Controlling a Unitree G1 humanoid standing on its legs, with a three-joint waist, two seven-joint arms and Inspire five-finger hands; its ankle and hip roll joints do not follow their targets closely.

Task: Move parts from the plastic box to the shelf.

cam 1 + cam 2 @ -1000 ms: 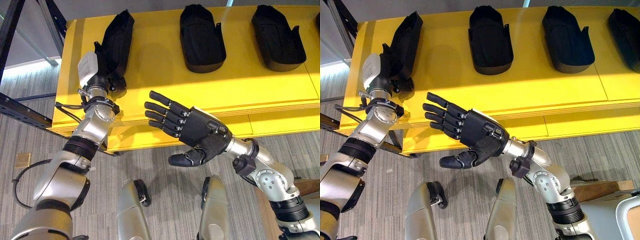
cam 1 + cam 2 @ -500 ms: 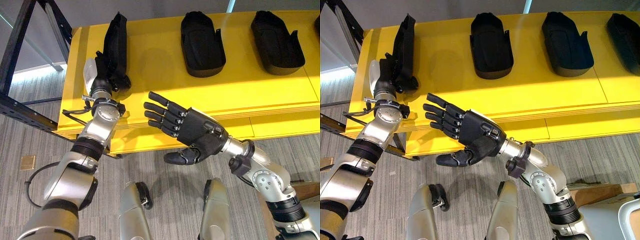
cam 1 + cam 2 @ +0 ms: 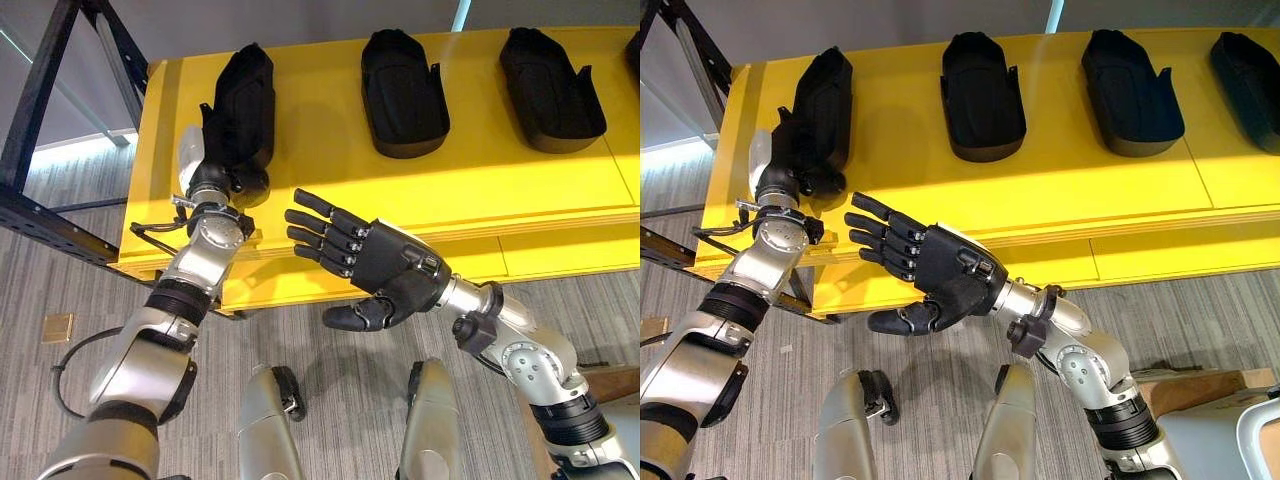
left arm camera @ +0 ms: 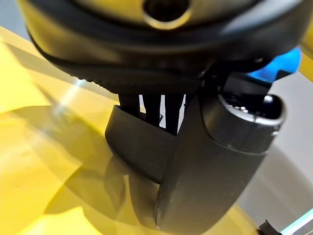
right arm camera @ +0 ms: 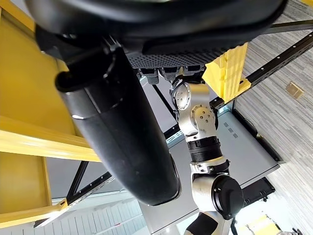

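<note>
1. Left eye view shows the left arm reaching up from the lower left to the yellow shelf [image 3: 330,190], with the left hand [image 3: 215,165] at the near end of a black part [image 3: 243,110] that lies at the shelf's left end.
2. Left wrist view shows the left hand's fingers [image 4: 152,105] going down into the hollow of that part, with the thumb pressed against its outer wall, so the hand is clasped on the part's wall; the part rests on the yellow shelf.
3. Right hand [image 3: 385,270] is held in the air in front of the shelf's front edge, palm turned away, fingers stretched out and spread towards the left arm, thumb hanging below; it holds nothing.
4. Right arm bends up from the lower right, the elbow low and the forearm slanting towards the shelf.
5. Three more black parts [image 3: 982,95] lie in a row along the shelf to the right, well apart from one another.
</note>
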